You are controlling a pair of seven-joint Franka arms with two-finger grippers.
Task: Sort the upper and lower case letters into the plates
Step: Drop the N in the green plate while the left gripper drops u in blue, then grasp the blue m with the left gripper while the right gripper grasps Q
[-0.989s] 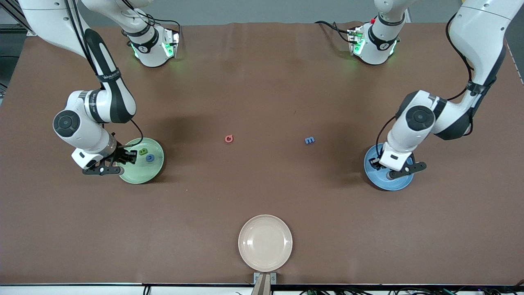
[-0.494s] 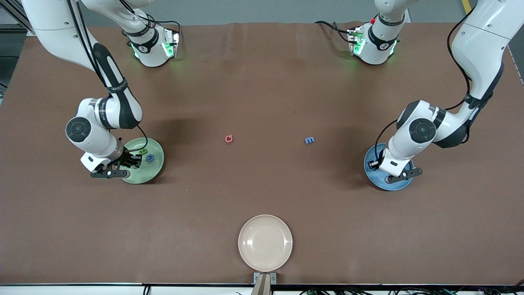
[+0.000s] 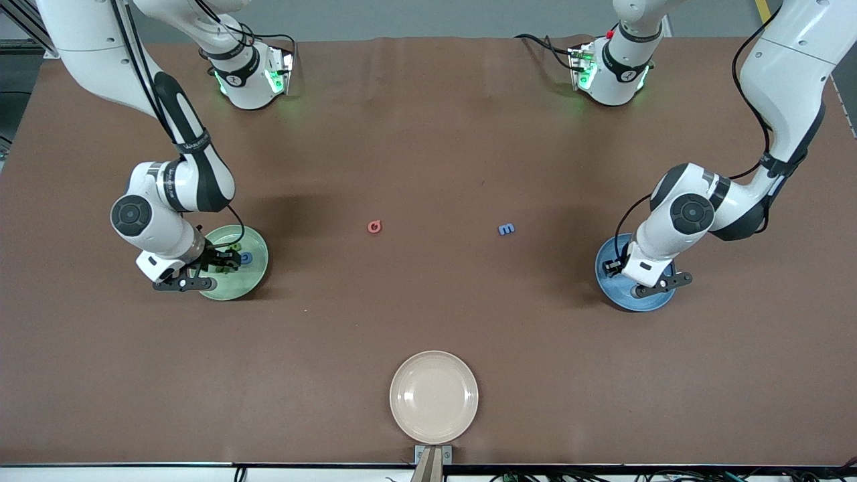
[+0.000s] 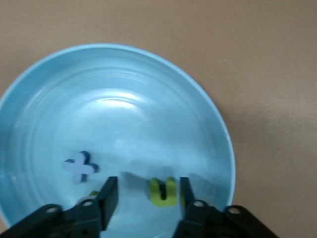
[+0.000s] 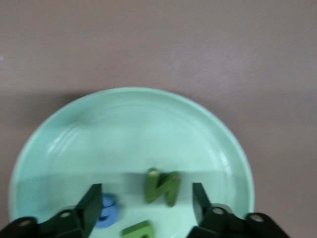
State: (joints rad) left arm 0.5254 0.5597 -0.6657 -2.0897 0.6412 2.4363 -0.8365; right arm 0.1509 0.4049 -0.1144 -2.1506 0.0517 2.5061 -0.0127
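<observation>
My left gripper (image 4: 147, 183) (image 3: 612, 269) hangs low over the blue plate (image 4: 163, 94) (image 3: 636, 298), open. A yellow-green letter (image 4: 164, 192) lies loose on the plate between the fingers, and a pale blue cross-shaped letter (image 4: 78, 166) lies beside them. My right gripper (image 5: 147, 191) (image 3: 217, 262) is open low over the pale green plate (image 5: 129, 124) (image 3: 234, 286). A green N (image 5: 162, 187) rests between its fingers, with a blue letter (image 5: 106, 210) and another green letter (image 5: 138, 230) close by. A red letter (image 3: 375, 227) and a blue letter (image 3: 507, 229) lie on the table between the plates.
A cream-beige plate (image 3: 434, 396) sits at the table edge nearest the front camera, midway between the arms. The two arm bases (image 3: 251, 73) (image 3: 612, 70) stand along the edge farthest from that camera. Brown table surface (image 3: 428, 308) surrounds the plates.
Both arms shifted and came down lower over their plates. Both grippers went from shut to open, and a letter now lies loose between each pair of fingers.
</observation>
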